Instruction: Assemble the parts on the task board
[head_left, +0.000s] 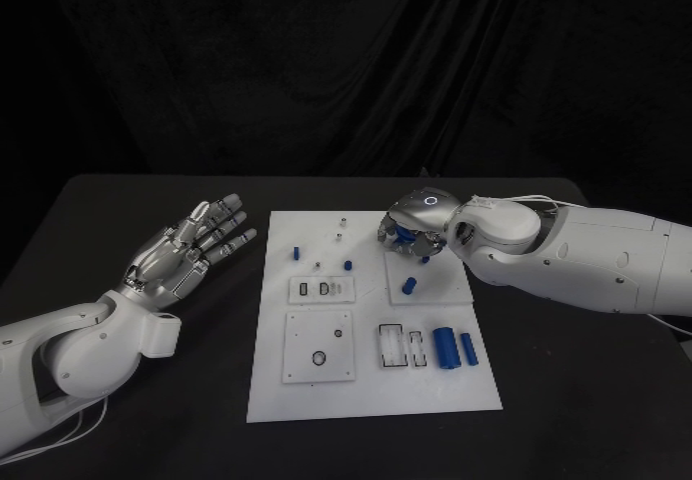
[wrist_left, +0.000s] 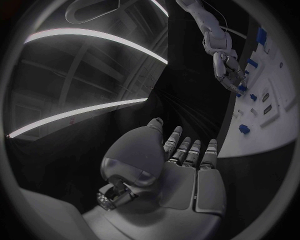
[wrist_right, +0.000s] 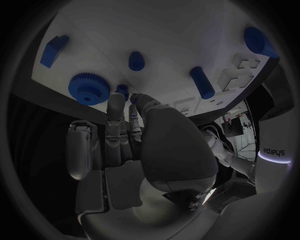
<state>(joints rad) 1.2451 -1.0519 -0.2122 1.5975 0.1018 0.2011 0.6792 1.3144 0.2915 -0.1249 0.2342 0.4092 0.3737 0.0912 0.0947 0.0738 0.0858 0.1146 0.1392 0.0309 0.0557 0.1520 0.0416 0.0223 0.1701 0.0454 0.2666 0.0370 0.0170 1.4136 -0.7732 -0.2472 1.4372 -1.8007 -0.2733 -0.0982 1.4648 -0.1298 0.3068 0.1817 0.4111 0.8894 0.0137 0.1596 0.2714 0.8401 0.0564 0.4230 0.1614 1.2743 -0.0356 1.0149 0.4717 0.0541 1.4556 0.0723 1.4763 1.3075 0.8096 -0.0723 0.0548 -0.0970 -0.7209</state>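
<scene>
The white task board (head_left: 378, 392) lies in the middle of the black table. My right hand (head_left: 411, 233) reaches down onto its far right raised plate (head_left: 450, 284). In the right wrist view its fingertips (wrist_right: 117, 104) and thumb close round a small blue part (wrist_right: 123, 89) beside a blue gear (wrist_right: 89, 89). My left hand (head_left: 185, 252) hovers left of the board, palm sideways, fingers spread, holding nothing. Two blue cylinders (head_left: 454, 348) lie at the board's near right. Small blue pegs (head_left: 299, 252) stand near its far left.
A blue block (wrist_right: 53, 50), a blue peg (wrist_right: 136, 60) and a blue cylinder (wrist_right: 202, 82) are on the board (wrist_right: 175, 35) near my right hand (wrist_right: 134, 145). A blue piece (head_left: 410, 287) sits on the raised plate. A black curtain backs the table.
</scene>
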